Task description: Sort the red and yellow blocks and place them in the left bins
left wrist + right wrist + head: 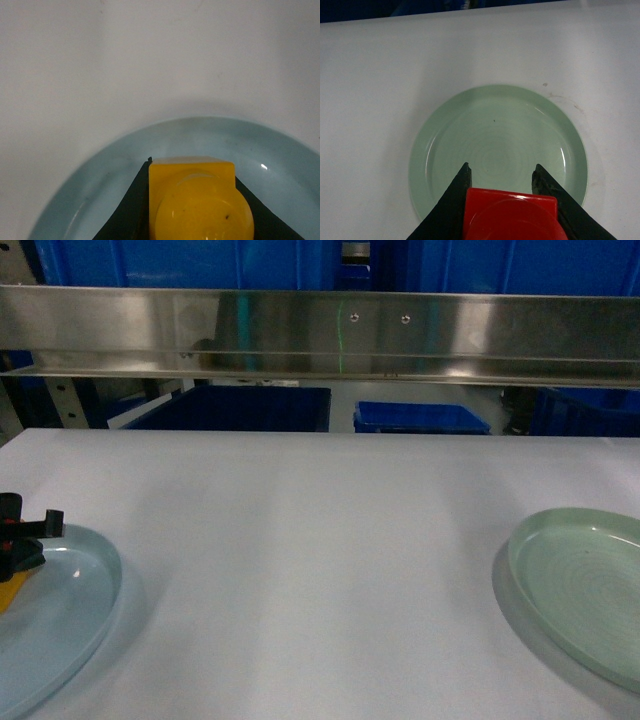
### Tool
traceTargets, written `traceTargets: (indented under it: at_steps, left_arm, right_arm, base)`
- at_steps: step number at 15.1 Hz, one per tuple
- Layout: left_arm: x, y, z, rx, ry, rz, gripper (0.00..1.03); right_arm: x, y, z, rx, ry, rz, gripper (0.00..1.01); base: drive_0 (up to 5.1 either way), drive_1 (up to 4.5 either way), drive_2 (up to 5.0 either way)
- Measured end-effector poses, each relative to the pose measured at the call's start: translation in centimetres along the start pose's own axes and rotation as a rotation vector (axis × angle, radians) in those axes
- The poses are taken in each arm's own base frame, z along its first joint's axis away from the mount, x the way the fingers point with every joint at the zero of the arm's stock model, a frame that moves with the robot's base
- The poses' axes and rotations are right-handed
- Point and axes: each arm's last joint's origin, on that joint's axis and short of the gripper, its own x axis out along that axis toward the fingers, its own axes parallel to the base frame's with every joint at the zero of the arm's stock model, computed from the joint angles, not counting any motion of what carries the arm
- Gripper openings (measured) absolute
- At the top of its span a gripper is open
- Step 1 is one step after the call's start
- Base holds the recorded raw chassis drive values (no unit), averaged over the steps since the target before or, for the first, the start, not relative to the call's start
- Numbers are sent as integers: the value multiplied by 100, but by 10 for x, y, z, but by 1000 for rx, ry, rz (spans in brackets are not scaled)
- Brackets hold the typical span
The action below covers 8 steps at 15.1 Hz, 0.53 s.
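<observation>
Head view: a white worktop (300, 570) carries two round plates, a pale blue plate (70, 625) at the lower left edge and a pale green plate (585, 585) at the lower right; beyond the far edge, under a steel rail (320, 335), stand a dark blue bin (235, 410) and a smaller bright blue tray (420, 418). At the left edge the left claw (18, 540) shows only as a black part over the rim of the blue plate, with a sliver of yellow below it. Left wrist view: the left claw (192, 200) is clamped on the yellow block (192, 197), its dark fingers (127, 210) pressed against both sides, and the block's round stud faces the camera; the block sits over the blue plate (100, 170), though whether it touches the plate cannot be told. Right wrist view: the right claw (505, 205) is clamped on the red block (510, 215), with one dark finger (452, 200) on each side, over the near rim of the green plate (497, 135); contact with the plate cannot be told. Neither block lies in a bin.
</observation>
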Motion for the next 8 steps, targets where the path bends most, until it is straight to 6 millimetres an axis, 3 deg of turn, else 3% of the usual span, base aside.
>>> traceTargets:
  at_steps: [2, 5, 8]
  left_arm:
    - [-14, 0, 10, 27, -87, -2, 27]
    - [-53, -6, 32, 71, -253, -31, 27]
    - [-89, -11, 31, 100, -311, -85, 27]
  right_arm:
    - [0, 0, 0, 0, 0, 0, 29]
    - [0, 0, 0, 0, 0, 0, 29]
    - [0, 0, 0, 0, 0, 0, 29]
  base:
    - [0, 0, 0]
    - [0, 0, 0]
    - [0, 0, 0]
